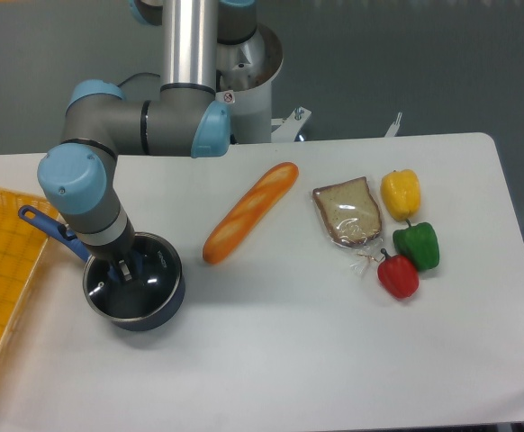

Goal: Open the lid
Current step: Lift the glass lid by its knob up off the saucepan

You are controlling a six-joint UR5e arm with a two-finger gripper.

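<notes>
The dark blue saucepan (158,313) stands at the table's left, its long handle (44,223) pointing back left. The glass lid (151,281) with its thin metal rim lies on the pan. My gripper (119,269) points straight down onto the lid's centre, with its fingers (129,267) standing on either side of where the knob is. The wrist hides most of the knob. I cannot tell whether the fingers are pressed against it.
A yellow tray (5,270) lies at the left edge, next to the pan handle. A baguette (248,212) lies right of the pan. Bagged bread (347,211) and yellow (401,191), green (418,245) and red (399,275) peppers are further right.
</notes>
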